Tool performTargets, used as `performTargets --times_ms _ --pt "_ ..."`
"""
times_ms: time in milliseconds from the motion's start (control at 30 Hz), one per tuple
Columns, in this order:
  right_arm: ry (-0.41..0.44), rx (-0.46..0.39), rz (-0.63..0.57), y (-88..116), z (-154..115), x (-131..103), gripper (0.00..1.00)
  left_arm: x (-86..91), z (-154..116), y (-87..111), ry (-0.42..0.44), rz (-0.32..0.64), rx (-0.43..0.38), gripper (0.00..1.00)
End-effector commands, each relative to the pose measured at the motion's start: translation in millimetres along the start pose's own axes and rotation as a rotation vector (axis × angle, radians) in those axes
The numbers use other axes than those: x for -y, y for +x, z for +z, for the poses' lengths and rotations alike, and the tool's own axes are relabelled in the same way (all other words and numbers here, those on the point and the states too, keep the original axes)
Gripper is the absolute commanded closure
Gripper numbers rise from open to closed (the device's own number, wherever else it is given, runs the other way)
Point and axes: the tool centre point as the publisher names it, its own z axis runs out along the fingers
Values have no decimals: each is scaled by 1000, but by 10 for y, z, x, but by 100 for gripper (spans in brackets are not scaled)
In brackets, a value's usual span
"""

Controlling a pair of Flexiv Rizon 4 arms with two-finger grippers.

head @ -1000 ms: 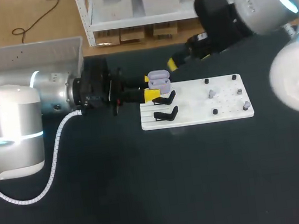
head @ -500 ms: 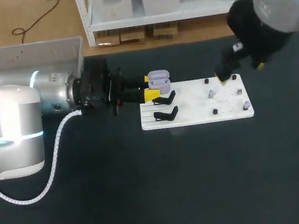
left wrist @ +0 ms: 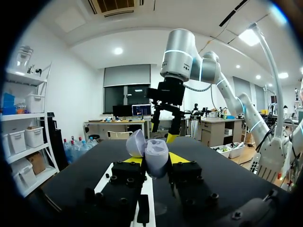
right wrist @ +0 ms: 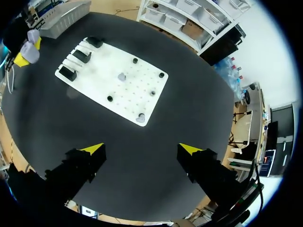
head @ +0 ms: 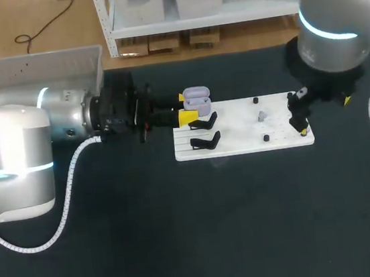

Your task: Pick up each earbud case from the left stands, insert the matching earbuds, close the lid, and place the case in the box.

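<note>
My left gripper [head: 185, 107] comes in level from the left and is shut on a lavender earbud case [head: 196, 98], held just above the black stands [head: 203, 121] at the left end of the white board [head: 238, 130]. In the left wrist view the case [left wrist: 152, 158] sits between the yellow tips with its lid up. My right gripper [head: 322, 112] hangs open high over the board's right end; nothing is between its fingers [right wrist: 93, 150]. Two lavender earbuds [right wrist: 121, 76] [right wrist: 140, 117] lie on the board [right wrist: 102, 84].
A light grey box [head: 34, 66] stands at the table's back left, behind my left arm. Small black pegs [head: 266, 138] dot the board's right half. A second black stand [head: 205, 140] sits nearer the front. Dark bare tabletop spreads in front of the board.
My right arm has swung from behind the case toward the right and nearer, ending above the board's right end. The left arm and the case have stayed put.
</note>
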Motion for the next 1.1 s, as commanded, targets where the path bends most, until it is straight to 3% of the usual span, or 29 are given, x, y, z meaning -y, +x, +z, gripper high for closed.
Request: performTargets --times_ms 33,167,200,433,633,800,1100 --pt "18 4 0 -48 119 -57 0 9 2 8 -4 2 2 100" --pt "15 23 4 -92 167 -100 2 9 2 8 -4 2 2 100" --pt "13 24 7 -101 182 -111 9 9 2 8 -4 2 2 100" --pt "25 5 42 -130 323 -148 29 9 2 8 -4 2 2 100" --pt "33 -3 50 -146 411 -180 32 9 2 8 -4 2 2 100" --pt "44 -9 57 -154 492 -189 52 9 2 8 -4 2 2 100" --pt "42 -26 60 -132 621 -186 54 9 2 8 -4 2 2 100"
